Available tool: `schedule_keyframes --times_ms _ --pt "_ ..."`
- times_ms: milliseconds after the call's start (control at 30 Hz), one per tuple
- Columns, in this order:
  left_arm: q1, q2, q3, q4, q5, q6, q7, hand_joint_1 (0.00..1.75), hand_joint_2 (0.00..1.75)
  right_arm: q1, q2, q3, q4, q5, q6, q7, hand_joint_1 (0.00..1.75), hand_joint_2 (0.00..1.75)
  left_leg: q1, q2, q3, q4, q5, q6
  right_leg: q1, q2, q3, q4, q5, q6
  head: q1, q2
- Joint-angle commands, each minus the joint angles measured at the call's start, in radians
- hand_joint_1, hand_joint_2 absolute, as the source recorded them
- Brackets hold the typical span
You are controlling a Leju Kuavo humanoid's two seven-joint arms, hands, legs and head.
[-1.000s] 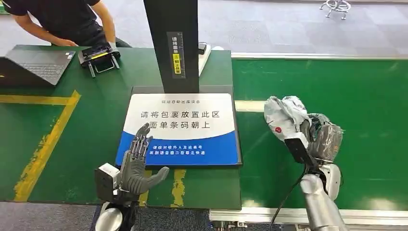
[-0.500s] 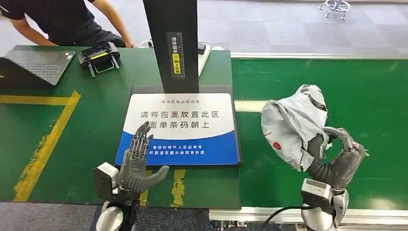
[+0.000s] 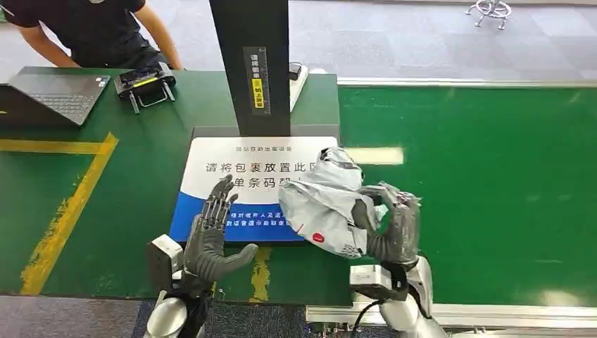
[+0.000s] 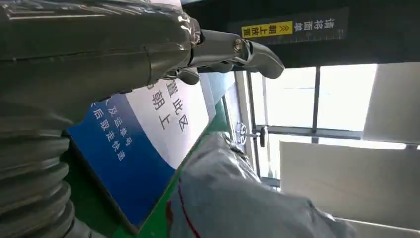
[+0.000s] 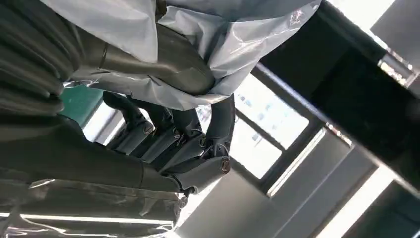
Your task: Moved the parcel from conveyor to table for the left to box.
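Grey crinkled plastic wraps the parcel (image 3: 325, 204), a soft mailer bag with a small red round mark near its lower edge. My right hand (image 3: 391, 229) grips it, dark fingers curled into the folds, and holds it over the right end of the blue and white sign board (image 3: 239, 158), at the seam where the green surface (image 3: 105, 204) meets the green conveyor (image 3: 493, 183). In my right wrist view the fingers (image 5: 171, 134) wrap around the shiny grey film.

My left hand (image 3: 211, 236) is spread, palm flat and fingers apart, holding nothing. It sits at the near left corner of the board, just left of the parcel and apart from it.

On the board I can read large Chinese characters, 请将包裹放置此区 and below it 面单条码朝上, partly covered by the parcel. Smaller white lines on the blue band can be read in part. A black post (image 3: 250, 67) rises from the far edge of the board and carries a yellow label with 朝上放置.

Far left on the surface lie an open laptop (image 3: 53, 95) and a black handheld controller (image 3: 144, 83). A person in a dark shirt (image 3: 91, 32) leans at the far left corner. Yellow tape lines (image 3: 67, 204) cross the left side.
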State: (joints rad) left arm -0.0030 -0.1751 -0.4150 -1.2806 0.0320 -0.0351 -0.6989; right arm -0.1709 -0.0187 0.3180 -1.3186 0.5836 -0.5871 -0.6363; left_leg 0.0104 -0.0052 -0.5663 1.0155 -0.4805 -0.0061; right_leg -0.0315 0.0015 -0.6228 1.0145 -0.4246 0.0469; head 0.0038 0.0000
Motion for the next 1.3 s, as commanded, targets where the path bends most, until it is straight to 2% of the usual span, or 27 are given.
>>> schedule_keyframes --times_ms 33,167,300,367,433,467,500,633,667,733,800,967,1000,1267,1300 --pt "-0.004 0.062 -0.075 -0.041 -0.008 -0.003 0.001 0.0 1.75 -0.292 0.093 0.173 0.55 0.05 -0.047 -0.014 1.75 1.75 0.001 0.007 0.002 -0.002 0.0 0.0 0.001 0.006 0.0 -0.001 0.002 -0.003 0.0 0.0" --pt "0.057 0.117 -0.107 -0.132 -0.041 0.05 0.009 0.0 1.75 -0.334 0.104 0.188 0.641 -0.011 -0.082 -0.062 1.75 1.75 0.001 0.007 0.004 -0.002 0.0 -0.001 0.001 0.006 0.001 -0.001 0.002 -0.004 0.0 0.0" --pt "0.117 0.157 -0.067 -0.231 -0.051 0.13 0.025 0.0 1.75 -0.351 0.095 0.189 0.635 -0.07 -0.111 -0.062 1.75 1.75 0.001 0.008 0.004 -0.002 0.0 0.0 0.001 0.007 0.001 -0.001 0.002 -0.005 0.0 0.0" --pt "0.14 0.169 -0.045 -0.265 -0.046 0.152 0.027 0.0 1.75 -0.359 0.09 0.192 0.634 -0.074 -0.111 -0.062 1.75 1.75 0.0 0.004 0.0 -0.001 0.0 0.0 0.001 0.004 -0.001 0.001 0.001 -0.003 0.0 0.0" --pt "0.169 0.183 -0.029 -0.297 -0.035 0.188 0.007 0.0 1.75 -0.348 0.089 0.147 0.602 -0.055 -0.111 -0.062 1.75 1.75 0.001 0.005 0.001 -0.001 0.0 0.0 0.001 0.004 -0.001 0.001 0.001 -0.003 0.0 0.0" --pt "0.169 0.183 -0.029 -0.297 -0.035 0.188 0.007 0.0 1.75 -0.348 0.089 0.147 0.602 -0.055 -0.111 -0.062 1.75 1.75 0.001 0.007 0.004 -0.003 0.0 -0.001 0.002 0.006 0.001 -0.001 0.002 -0.007 0.0 0.0" --pt "0.174 0.188 -0.038 -0.302 -0.029 0.195 0.001 0.0 1.75 -0.344 0.089 0.135 0.586 -0.051 -0.111 -0.062 1.75 1.75 0.0 0.003 0.001 -0.001 0.0 0.0 0.001 0.002 -0.001 0.001 0.0 -0.003 0.0 0.0" --pt "0.169 0.19 -0.081 -0.284 -0.048 0.22 0.001 0.0 1.75 -0.357 0.102 0.14 0.629 -0.056 -0.111 -0.062 1.75 1.75 0.0 0.002 0.0 -0.001 0.0 0.0 0.001 0.002 -0.001 0.001 0.0 -0.003 0.0 0.0" --pt "0.159 0.207 -0.127 -0.279 -0.027 0.231 0.001 0.0 1.75 -0.381 0.1 0.191 0.7 -0.113 -0.075 -0.062 1.75 1.75 0.0 0.003 0.001 -0.001 0.001 0.0 0.001 0.002 0.0 0.0 0.001 -0.004 0.0 0.0" --pt "0.138 0.208 -0.154 -0.259 -0.014 0.195 0.001 0.0 1.75 -0.41 0.101 0.249 0.788 -0.103 0.025 -0.062 1.75 1.75 0.0 0.003 0.001 -0.001 0.001 0.0 0.001 0.002 0.0 0.0 0.001 -0.004 0.0 0.0" --pt "0.101 0.19 -0.158 -0.221 -0.009 0.158 0.001 0.0 1.75 -0.391 0.096 0.306 0.761 -0.134 0.104 -0.062 1.75 1.75 0.0 0.001 0.001 -0.001 0.001 0.0 0.001 0.001 0.001 0.0 0.001 -0.003 0.0 0.0" --pt "0.057 0.156 -0.146 -0.147 -0.014 0.107 0.001 0.0 1.75 -0.379 0.129 0.428 0.783 -0.124 0.073 -0.062 1.75 1.75 0.001 0.0 0.003 -0.003 0.002 0.0 0.001 -0.001 0.003 -0.002 0.001 -0.005 0.0 0.0" --pt "0.05 0.151 -0.144 -0.133 -0.021 0.104 0.001 0.0 1.75 -0.38 0.142 0.439 0.804 -0.13 0.083 -0.062 1.75 1.75 0.0 0.001 0.002 -0.002 0.001 0.0 0.001 0.001 0.001 0.0 0.0 -0.003 0.0 0.0" --pt "0.038 0.131 -0.135 -0.082 -0.036 0.098 0.001 0.0 1.75 -0.383 0.178 0.462 0.86 -0.163 0.073 -0.062 1.75 1.75 0.0 0.001 0.003 -0.002 0.001 0.0 0.001 0.001 0.001 -0.001 0.0 -0.004 0.0 0.0" --pt "0.036 0.129 -0.134 -0.079 -0.037 0.096 0.001 0.0 1.75 -0.388 0.178 0.464 0.862 -0.167 0.075 -0.062 1.33 1.75 0.0 0.001 0.001 -0.001 0.001 0.0 0.001 0.001 0.0 0.0 0.0 -0.003 0.0 0.0"
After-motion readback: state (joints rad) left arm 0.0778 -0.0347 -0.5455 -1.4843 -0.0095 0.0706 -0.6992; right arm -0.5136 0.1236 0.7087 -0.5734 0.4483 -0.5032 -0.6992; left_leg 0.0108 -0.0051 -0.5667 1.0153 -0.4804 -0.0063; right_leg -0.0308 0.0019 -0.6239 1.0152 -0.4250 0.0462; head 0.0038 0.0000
